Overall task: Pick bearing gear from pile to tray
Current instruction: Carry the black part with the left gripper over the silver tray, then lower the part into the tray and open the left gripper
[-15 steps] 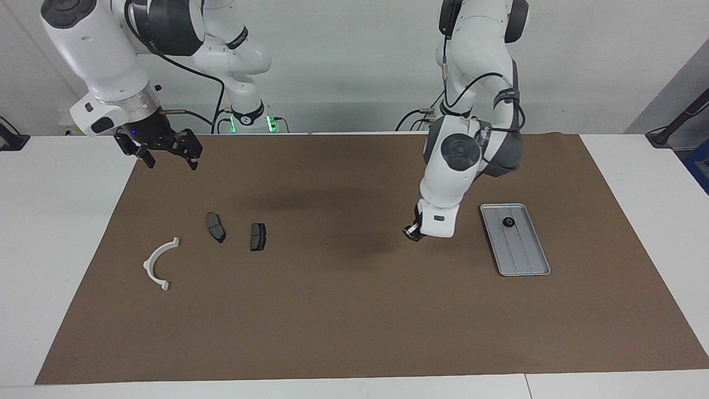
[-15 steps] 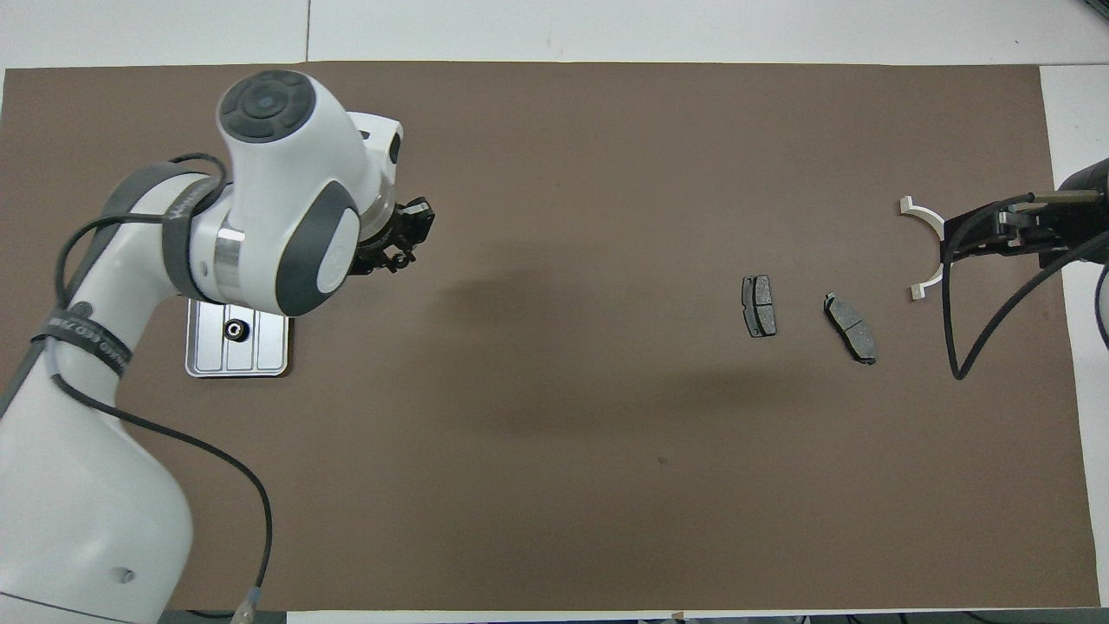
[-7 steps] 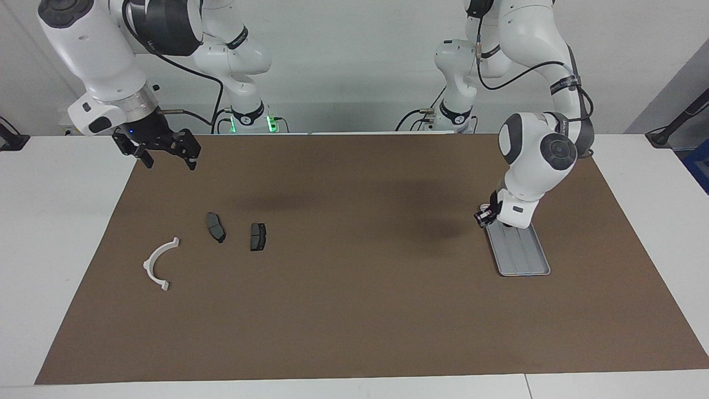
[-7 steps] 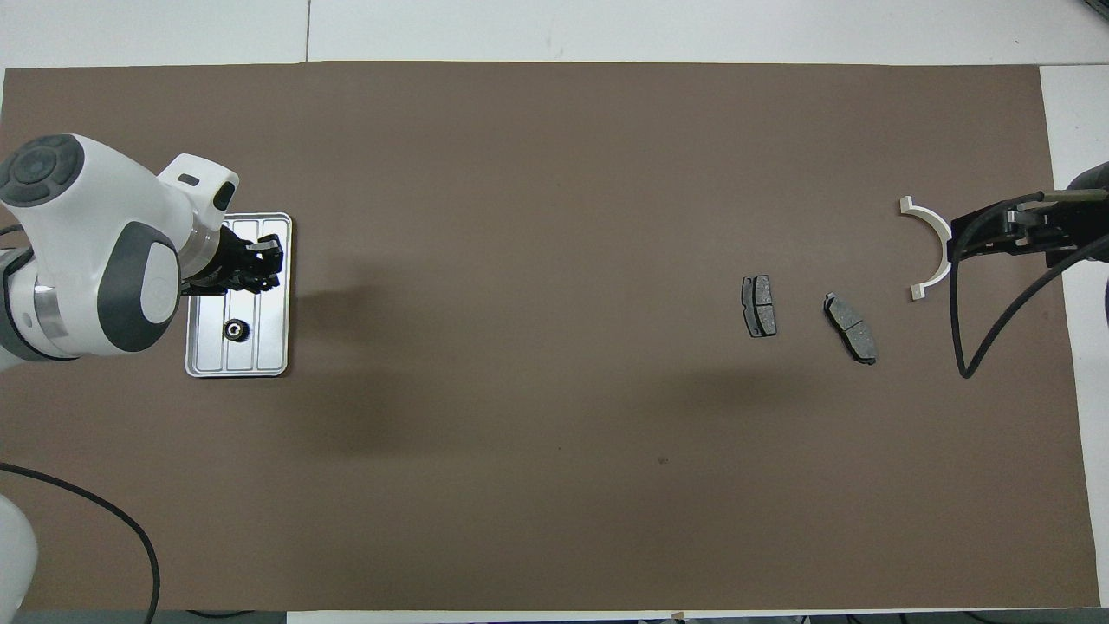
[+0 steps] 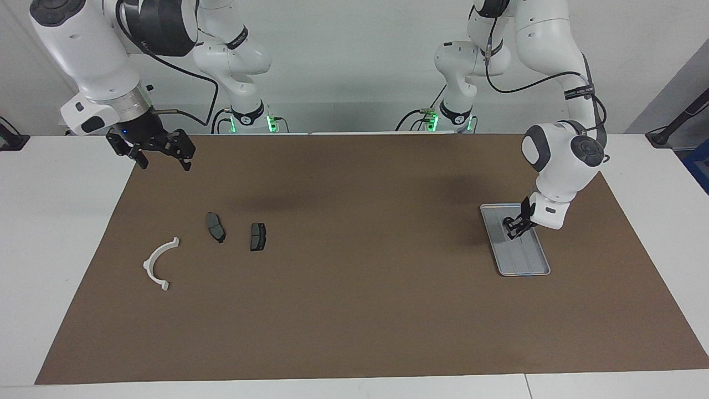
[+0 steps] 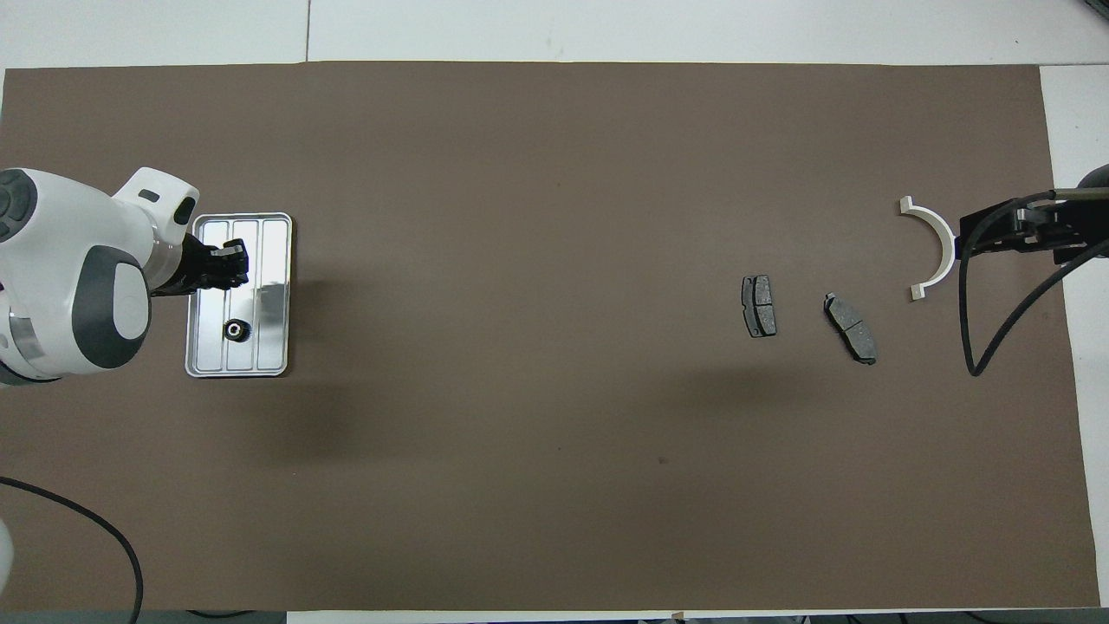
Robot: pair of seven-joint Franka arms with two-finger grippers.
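Note:
The silver ridged tray (image 5: 526, 259) (image 6: 274, 251) lies on the brown mat at the left arm's end. One small black bearing gear (image 6: 235, 329) lies in it; my left hand hides that gear in the facing view. My left gripper (image 5: 513, 229) (image 6: 227, 263) hangs low over the tray, fingers close together on a small dark piece. The pile lies at the right arm's end: a white half-ring bracket (image 5: 159, 264) (image 6: 934, 247) and two dark brake pads (image 5: 215, 227) (image 5: 257, 236). My right gripper (image 5: 162, 160) (image 6: 996, 236) is open and empty, raised over the mat's corner.
The brown mat (image 5: 354, 310) covers most of the white table (image 5: 61, 233). The right arm's black cable (image 6: 979, 347) hangs in a loop beside the bracket in the overhead view.
My left gripper has swung from over the mat beside the tray to over the tray and come down low. My right gripper has drifted slightly toward its end of the table.

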